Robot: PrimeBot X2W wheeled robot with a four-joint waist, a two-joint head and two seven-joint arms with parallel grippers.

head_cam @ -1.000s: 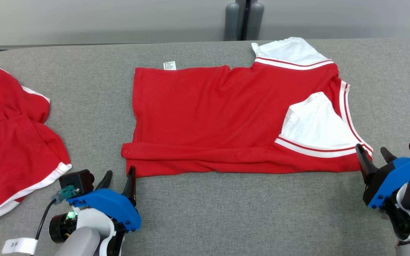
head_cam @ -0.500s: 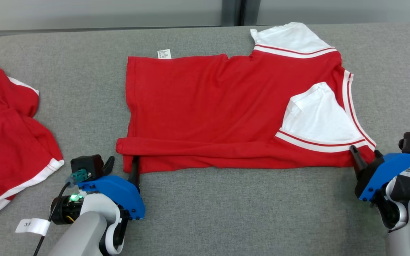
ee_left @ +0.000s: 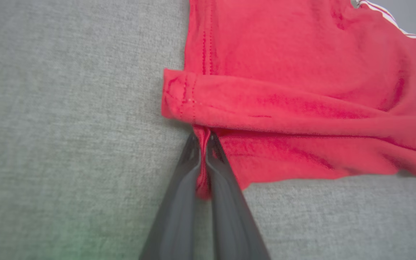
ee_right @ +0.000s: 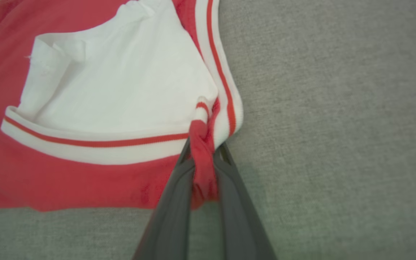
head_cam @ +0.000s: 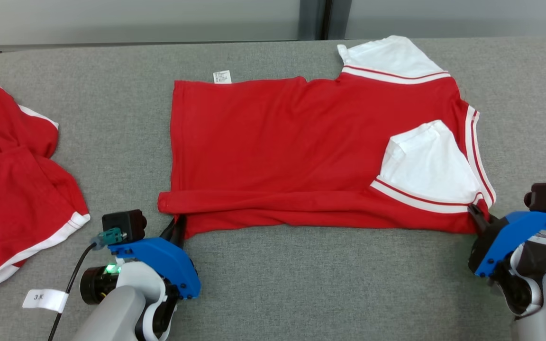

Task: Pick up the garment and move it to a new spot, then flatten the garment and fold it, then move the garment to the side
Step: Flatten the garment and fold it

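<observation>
Red garment [head_cam: 296,147] in both low tools [head_cam: 176,223] [head_cam: 478,214]

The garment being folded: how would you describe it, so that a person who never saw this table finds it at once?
On the grey table, look at the middle, where a red shirt lies spread flat. Unlike the crumpled red garment at the left edge, it has white sleeves, and its two near corners are pinched by the left gripper and the right gripper.
</observation>
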